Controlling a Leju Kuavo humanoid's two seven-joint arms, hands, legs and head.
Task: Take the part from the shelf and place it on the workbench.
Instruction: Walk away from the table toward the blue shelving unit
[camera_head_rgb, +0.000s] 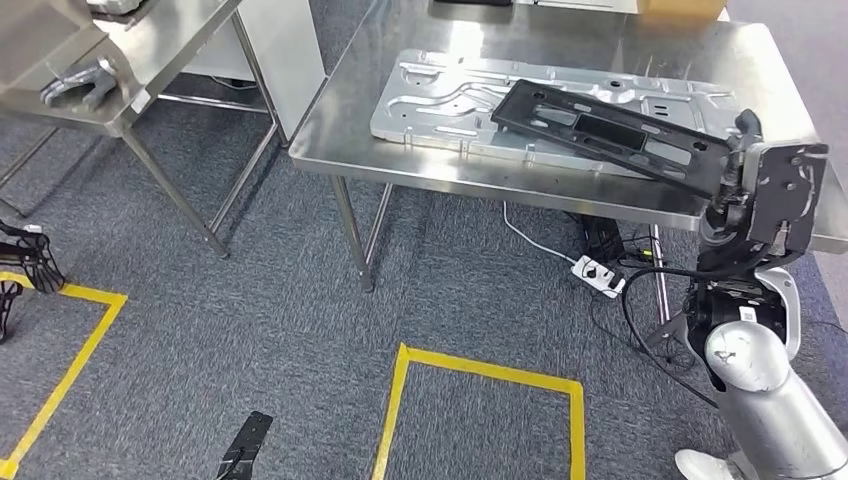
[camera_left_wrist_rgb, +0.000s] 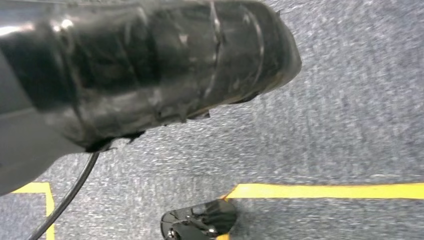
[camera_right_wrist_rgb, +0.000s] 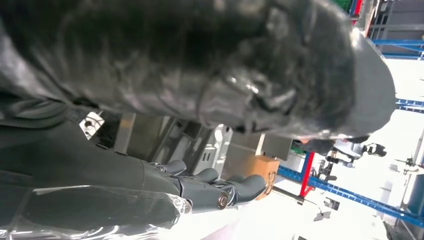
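A grey carpeted floor (camera_head_rgb: 280, 320) marked with yellow tape lines (camera_head_rgb: 480, 368) is seen in the head view, with a stainless steel worktop (camera_head_rgb: 340, 120) standing ahead and a second steel table (camera_head_rgb: 170, 45) to the left. A silver stamped metal panel (camera_head_rgb: 440, 95) lies flat on the worktop. The black part (camera_head_rgb: 600, 125), a long flat frame with rectangular cut-outs, is laid across this panel at an angle, its far end resting on the panel and its near end reaching the worktop's front right edge. The right hand (camera_head_rgb: 745, 165) is positioned at that near end of the part, behind the wrist's black plate; contact with the part appears to be made, but whether the fingers are clamped on it cannot be told. In the right wrist view, dark fingers (camera_right_wrist_rgb: 240, 186) are shown extended side by side, with a cardboard box (camera_right_wrist_rgb: 262, 170) and blue racking (camera_right_wrist_rgb: 350, 192) beyond them. A white power strip (camera_head_rgb: 598, 274) and cables lie on the floor under the worktop. In the left wrist view, carpet and yellow tape are seen below a dark glossy cover; the state of the left hand cannot be told.
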